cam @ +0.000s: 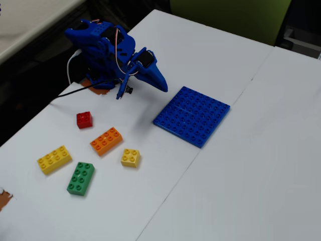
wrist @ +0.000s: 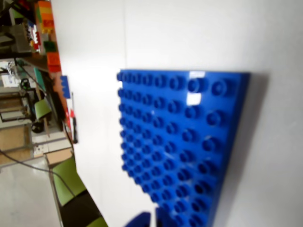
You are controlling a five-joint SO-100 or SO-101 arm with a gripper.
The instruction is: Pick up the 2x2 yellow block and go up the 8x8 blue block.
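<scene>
Jaws: can't tell if they're wide or narrow. From the fixed view I see the blue two-finger gripper (cam: 161,84) folded against the arm, its tip up above the table, nothing visible in it. In the wrist view I only catch a blue sliver of it at the bottom edge.

Fixed view, left to right: long yellow plastic 2x4 brick (cam: 53,159), green plastic 2x4 brick (cam: 81,177), small red plastic 2x2 brick (cam: 84,119), orange plastic 2x4 brick (cam: 106,140), then the small square yellow plastic 2x2 block (cam: 130,157), flat on the white table (cam: 261,165), studs up, just right of the orange brick and apart from it.

Large flat blue studded 8x8 baseplate (cam: 192,116) lies well right of the bricks, nothing on it. Wrist view shows its bare studs (wrist: 182,142) too.

No containers in either view.
</scene>
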